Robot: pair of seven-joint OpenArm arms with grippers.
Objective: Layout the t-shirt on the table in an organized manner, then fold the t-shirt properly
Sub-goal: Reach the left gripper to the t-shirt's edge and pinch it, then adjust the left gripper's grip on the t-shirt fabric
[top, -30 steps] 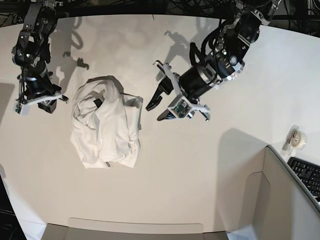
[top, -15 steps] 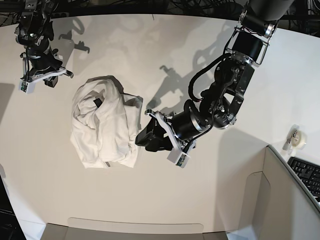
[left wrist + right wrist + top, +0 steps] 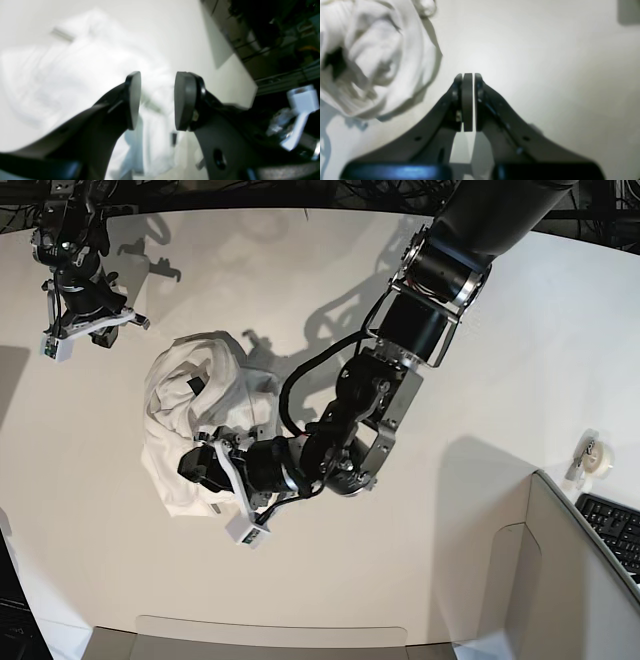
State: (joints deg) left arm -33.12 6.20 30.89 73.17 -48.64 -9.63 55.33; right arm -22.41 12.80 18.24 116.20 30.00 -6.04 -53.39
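Left claw, jaws parted and empty, has swept across onto the crumpled t-shirt; right claw closed, empty; layout pending

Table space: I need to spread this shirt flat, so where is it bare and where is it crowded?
Bare table runs from the crumpled t-shirt to the near edge, and across the far middle between the two arms. Crowded: the left gripper hangs open over the shirt's near edge; the tape roll and keyboard fill the right corner.
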